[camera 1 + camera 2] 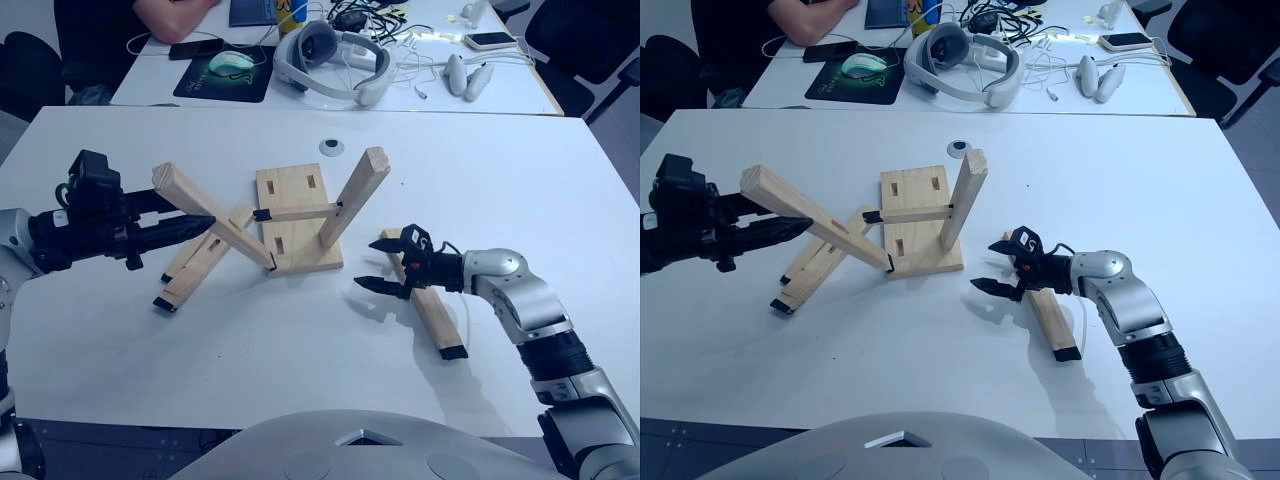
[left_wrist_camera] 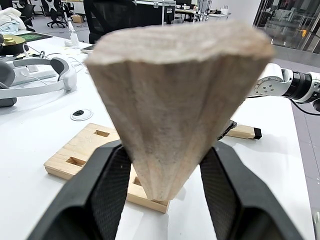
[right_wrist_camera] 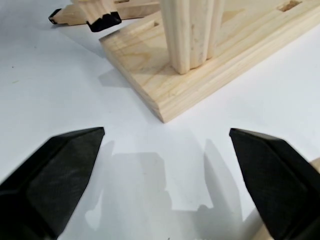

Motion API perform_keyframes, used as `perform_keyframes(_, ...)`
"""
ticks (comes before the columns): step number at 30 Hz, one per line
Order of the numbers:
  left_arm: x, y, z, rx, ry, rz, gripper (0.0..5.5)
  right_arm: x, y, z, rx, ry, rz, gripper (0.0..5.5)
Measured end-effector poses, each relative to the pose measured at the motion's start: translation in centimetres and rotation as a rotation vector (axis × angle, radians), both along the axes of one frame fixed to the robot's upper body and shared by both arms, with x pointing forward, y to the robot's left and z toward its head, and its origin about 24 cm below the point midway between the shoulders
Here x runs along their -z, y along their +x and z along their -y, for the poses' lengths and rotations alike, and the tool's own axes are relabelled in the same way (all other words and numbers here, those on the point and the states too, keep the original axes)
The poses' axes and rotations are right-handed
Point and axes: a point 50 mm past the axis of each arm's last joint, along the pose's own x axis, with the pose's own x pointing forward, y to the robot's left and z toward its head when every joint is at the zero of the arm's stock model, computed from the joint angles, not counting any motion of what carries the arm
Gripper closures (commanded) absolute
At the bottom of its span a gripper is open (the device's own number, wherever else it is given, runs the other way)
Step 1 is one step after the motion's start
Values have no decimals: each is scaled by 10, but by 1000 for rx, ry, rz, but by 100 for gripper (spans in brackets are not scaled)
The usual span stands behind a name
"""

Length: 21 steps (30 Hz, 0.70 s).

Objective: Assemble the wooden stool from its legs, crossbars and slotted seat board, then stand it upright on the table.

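The slotted seat board (image 1: 300, 255) lies flat at the table's middle. One leg (image 1: 355, 195) stands tilted in it, and a crossbar (image 1: 300, 211) sticks out from that leg toward the left. My left gripper (image 1: 185, 226) is shut on a second leg (image 1: 215, 220), held slanted with its black-capped lower end by the board's near left corner. In the left wrist view the fingers (image 2: 107, 192) clamp that leg (image 2: 175, 100). More wooden pieces (image 1: 195, 268) lie beneath it. My right gripper (image 1: 385, 265) is open, just right of the board, beside a loose leg (image 1: 435, 315) on the table.
A round cable grommet (image 1: 331, 147) sits behind the board. On the far table lie a white headset (image 1: 330, 60), a mouse on a dark pad (image 1: 230, 65), a phone (image 1: 490, 40) and cables. White tabletop stretches in front and to the right.
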Motion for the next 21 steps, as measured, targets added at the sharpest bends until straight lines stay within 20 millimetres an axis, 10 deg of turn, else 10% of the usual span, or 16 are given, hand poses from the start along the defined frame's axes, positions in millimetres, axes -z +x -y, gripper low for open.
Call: perform_keyframes(21, 34, 4, -15, -9, 173, -20, 346, 0, 7, -3, -35, 29, 4, 87)
